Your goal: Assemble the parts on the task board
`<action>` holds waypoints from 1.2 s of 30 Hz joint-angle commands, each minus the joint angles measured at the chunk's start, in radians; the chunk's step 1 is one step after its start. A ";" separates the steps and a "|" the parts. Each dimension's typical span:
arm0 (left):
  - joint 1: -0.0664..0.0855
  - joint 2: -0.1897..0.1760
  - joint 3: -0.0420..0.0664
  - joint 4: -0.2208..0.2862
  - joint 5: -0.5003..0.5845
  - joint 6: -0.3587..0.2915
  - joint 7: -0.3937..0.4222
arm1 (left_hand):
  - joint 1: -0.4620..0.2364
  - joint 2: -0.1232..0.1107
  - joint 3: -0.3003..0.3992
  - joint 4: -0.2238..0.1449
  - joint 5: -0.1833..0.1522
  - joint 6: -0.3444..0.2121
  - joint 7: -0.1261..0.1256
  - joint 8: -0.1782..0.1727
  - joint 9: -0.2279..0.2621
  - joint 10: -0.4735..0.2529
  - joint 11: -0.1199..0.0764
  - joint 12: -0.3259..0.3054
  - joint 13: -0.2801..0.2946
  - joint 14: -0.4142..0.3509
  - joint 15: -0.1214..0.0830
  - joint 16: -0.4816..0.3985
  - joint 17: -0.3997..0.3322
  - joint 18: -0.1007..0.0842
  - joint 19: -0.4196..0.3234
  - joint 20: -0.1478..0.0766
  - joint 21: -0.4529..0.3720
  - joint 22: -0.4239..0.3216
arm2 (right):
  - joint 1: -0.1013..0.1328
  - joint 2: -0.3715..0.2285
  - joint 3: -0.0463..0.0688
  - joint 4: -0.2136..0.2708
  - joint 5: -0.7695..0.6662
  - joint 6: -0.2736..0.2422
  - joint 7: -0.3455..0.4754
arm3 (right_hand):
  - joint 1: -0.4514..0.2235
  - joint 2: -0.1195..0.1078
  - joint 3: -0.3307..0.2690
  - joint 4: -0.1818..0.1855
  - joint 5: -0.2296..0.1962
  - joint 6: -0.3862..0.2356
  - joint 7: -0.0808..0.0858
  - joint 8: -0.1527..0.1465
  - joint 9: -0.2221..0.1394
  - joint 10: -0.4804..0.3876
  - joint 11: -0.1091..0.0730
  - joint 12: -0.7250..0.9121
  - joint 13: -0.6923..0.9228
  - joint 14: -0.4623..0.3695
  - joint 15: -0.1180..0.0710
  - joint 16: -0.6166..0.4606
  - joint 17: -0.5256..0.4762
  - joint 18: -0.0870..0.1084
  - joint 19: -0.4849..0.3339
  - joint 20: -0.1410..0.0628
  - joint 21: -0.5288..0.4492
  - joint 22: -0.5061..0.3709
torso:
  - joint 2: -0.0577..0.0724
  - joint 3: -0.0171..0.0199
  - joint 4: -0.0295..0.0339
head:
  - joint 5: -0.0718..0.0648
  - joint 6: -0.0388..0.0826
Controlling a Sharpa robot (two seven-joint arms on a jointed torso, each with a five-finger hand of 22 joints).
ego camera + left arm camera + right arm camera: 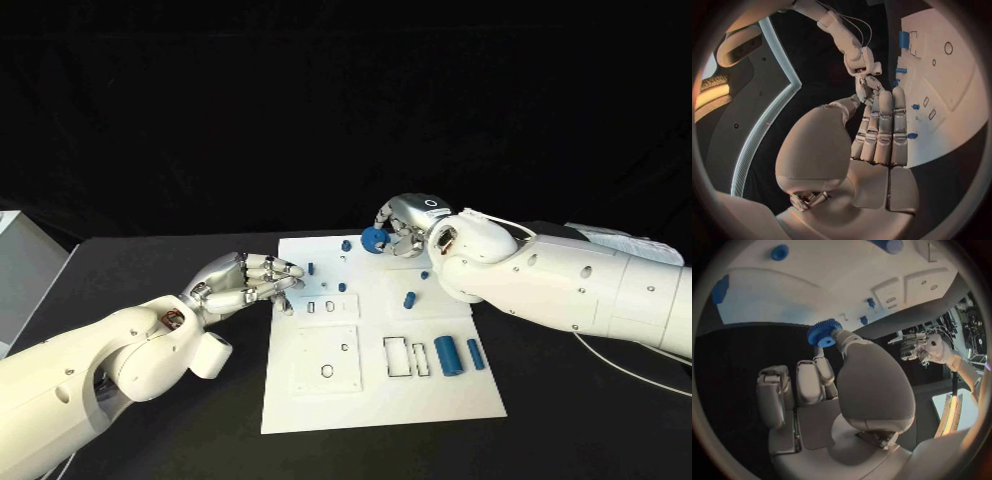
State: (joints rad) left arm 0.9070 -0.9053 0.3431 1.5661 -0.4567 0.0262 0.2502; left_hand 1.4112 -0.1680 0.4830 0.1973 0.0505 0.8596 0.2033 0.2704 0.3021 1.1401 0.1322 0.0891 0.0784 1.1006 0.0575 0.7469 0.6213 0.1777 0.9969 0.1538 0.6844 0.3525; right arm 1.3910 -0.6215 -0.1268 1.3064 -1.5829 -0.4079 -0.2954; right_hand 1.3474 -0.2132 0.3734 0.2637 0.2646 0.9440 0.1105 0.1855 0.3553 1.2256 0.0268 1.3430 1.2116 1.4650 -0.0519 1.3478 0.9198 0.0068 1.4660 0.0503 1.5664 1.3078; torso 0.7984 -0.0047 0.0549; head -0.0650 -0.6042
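The white task board (378, 392) lies mid-table. My right hand (408, 222) hovers over its far edge and pinches a blue gear (375, 238) between thumb and fingertip; the right wrist view shows the gear (823, 333) at the tips of that hand (845, 385), above the board (817, 285). My left hand (248, 281) sits at the board's left edge holding nothing, a small blue peg (310, 267) just beyond its fingertips. From the left wrist, its fingers (882, 125) lie straight and side by side, beside small blue pegs (912, 135).
Loose blue parts lie on the board: two cylinders (446, 355) at the right edge, a short piece (410, 298) mid-board, and a small one (348, 243) at the far edge. Raised square plates (329, 365) with holes take up the board's near left. A white box (18, 265) stands far left.
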 commanded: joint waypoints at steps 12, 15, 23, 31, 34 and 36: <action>-0.001 0.001 0.001 0.010 0.000 0.013 0.006 | -0.005 0.002 0.005 -0.004 -0.001 -0.010 0.000 -0.003 0.001 -0.007 0.002 -0.006 -0.001 0.004 0.001 -0.004 -0.001 0.004 -0.006 -0.002 0.005 -0.001 | -0.031 0.102 -0.009 -0.048 -0.046 -0.009 -0.028 | -0.009 -0.003 0.009 -0.001 -0.006 0.003 -0.001 0.000 -0.002 0.002 0.000 0.003 -0.002 -0.001 0.001 0.004 -0.002 -0.007 0.105 -0.002 0.004 0.263 | 0.002 0.0010 0.0019 | 0.003 -0.003; -0.001 0.000 0.001 0.011 0.000 0.013 0.006 | -0.005 0.002 0.005 -0.004 -0.001 -0.010 0.000 -0.003 0.001 -0.007 0.002 -0.006 -0.001 0.004 0.001 -0.004 -0.001 0.004 -0.006 -0.002 0.005 -0.001 | -0.035 0.112 -0.010 -0.057 -0.045 -0.004 -0.027 | -0.009 -0.003 0.009 -0.001 -0.006 0.003 -0.001 0.000 -0.002 0.002 0.000 0.003 -0.002 -0.001 0.001 0.004 -0.002 -0.007 0.105 -0.002 0.004 0.263 | 0.002 0.0013 0.0010 | 0.004 -0.003; -0.001 0.000 0.001 0.013 0.000 0.014 0.005 | -0.005 0.002 0.005 -0.004 -0.001 -0.010 0.000 -0.003 0.001 -0.007 0.002 -0.006 -0.001 0.004 0.001 -0.004 -0.001 0.004 -0.006 -0.002 0.005 -0.001 | -0.045 0.138 -0.013 -0.089 -0.041 0.004 -0.029 | -0.013 -0.005 0.011 -0.001 -0.008 -0.002 0.001 -0.003 -0.004 -0.002 0.002 -0.001 -0.007 -0.002 0.002 0.003 -0.003 -0.007 0.105 -0.001 0.004 0.263 | 0.003 0.0027 0.0003 | 0.002 -0.010; -0.001 -0.001 0.001 0.013 0.000 0.012 0.004 | -0.005 0.002 0.005 -0.004 -0.001 -0.010 0.000 -0.003 0.001 -0.007 0.002 -0.006 -0.001 0.004 0.001 -0.004 -0.001 0.004 -0.006 -0.002 0.005 -0.001 | -0.050 0.153 -0.014 -0.113 -0.039 0.006 -0.029 | -0.014 -0.005 0.013 -0.002 -0.009 -0.004 0.002 -0.004 -0.005 -0.003 0.003 -0.002 -0.008 -0.002 0.002 0.002 -0.005 -0.007 0.105 -0.001 0.004 0.263 | 0.002 0.0030 0.0004 | 0.000 -0.014; -0.001 0.000 0.001 0.013 0.000 0.013 0.003 | -0.005 0.002 0.005 -0.004 -0.001 -0.010 0.000 -0.003 0.001 -0.007 0.002 -0.006 -0.001 0.004 0.001 -0.004 -0.001 0.004 -0.006 -0.002 0.005 -0.001 | -0.051 0.160 -0.014 -0.125 -0.036 0.010 -0.027 | -0.014 -0.005 0.013 -0.002 -0.009 -0.004 0.002 -0.004 -0.005 -0.003 0.003 -0.002 -0.008 -0.002 0.002 0.002 -0.005 -0.007 0.105 -0.001 0.004 0.263 | 0.002 0.0022 0.0013 | -0.001 -0.014; -0.001 0.000 0.001 0.013 0.000 0.013 0.003 | -0.005 0.002 0.005 -0.004 -0.001 -0.010 0.000 -0.003 0.001 -0.007 0.002 -0.006 -0.001 0.004 0.001 -0.004 -0.001 0.004 -0.006 -0.002 0.005 -0.001 | -0.052 0.164 -0.015 -0.132 -0.032 0.012 -0.025 | -0.014 -0.005 0.013 -0.002 -0.009 -0.004 0.002 -0.004 -0.005 -0.003 0.003 -0.002 -0.008 -0.002 0.002 0.002 -0.005 -0.007 0.105 -0.001 0.004 0.263 | 0.001 0.0012 0.0018 | 0.000 -0.015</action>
State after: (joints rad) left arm 0.9069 -0.9064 0.3431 1.5760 -0.4567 0.0262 0.2496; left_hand 1.4112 -0.1680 0.4830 0.1973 0.0505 0.8597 0.2034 0.2704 0.3018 1.1401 0.1322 0.0891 0.0784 1.1006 0.0575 0.7470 0.6214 0.1776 0.9969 0.1538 0.6844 0.3525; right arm 1.3396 -0.4594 -0.1414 1.1783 -1.6111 -0.4106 -0.3210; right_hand 1.3421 -0.2186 0.3815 0.2609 0.2607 0.9435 0.1102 0.1832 0.3500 1.2254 0.0269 1.3429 1.2044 1.4649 -0.0518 1.3478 0.9144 0.0068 1.4660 0.0503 1.5664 1.3073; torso 0.8007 -0.0021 0.0562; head -0.0654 -0.6181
